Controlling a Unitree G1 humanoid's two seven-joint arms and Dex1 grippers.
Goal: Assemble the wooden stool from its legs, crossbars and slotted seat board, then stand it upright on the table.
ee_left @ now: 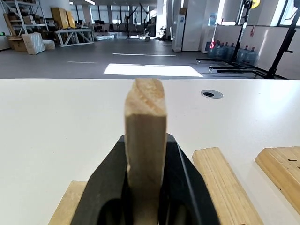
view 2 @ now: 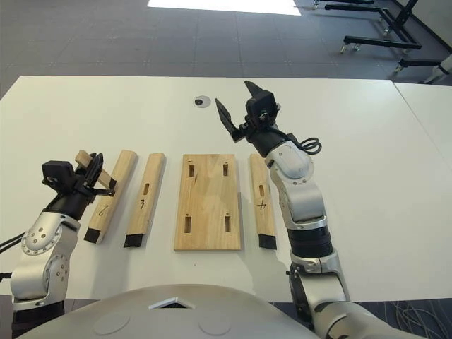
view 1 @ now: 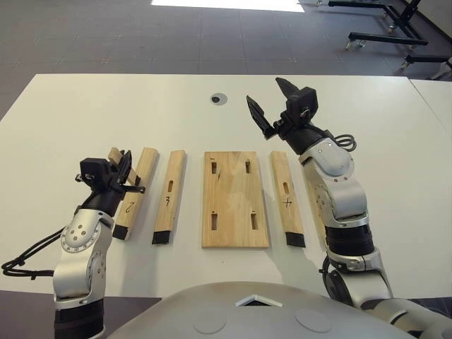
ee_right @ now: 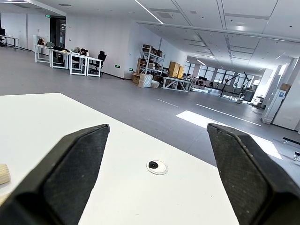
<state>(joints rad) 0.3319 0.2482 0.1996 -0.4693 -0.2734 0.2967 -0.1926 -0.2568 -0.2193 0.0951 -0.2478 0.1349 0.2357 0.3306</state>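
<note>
From the head we see the white table (view 1: pixel 395 176) with the slotted seat board (view 1: pixel 234 199) flat at its middle. The leftmost leg (view 1: pixel 135 192) and a second leg (view 1: pixel 169 196) lie to its left, and a third leg (view 1: pixel 287 199) lies just beside its right edge. Our right gripper (view 1: pixel 272 102) hovers beyond that third leg, fingers spread wide and empty. Our left gripper (view 1: pixel 126 173) sits over the leftmost leg. The left wrist view shows its fingers (ee_left: pixel 103 187) clamped on a wooden bar (ee_left: pixel 145 122). The right wrist view shows a round grommet (ee_right: pixel 157 167) in the tabletop ahead.
</note>
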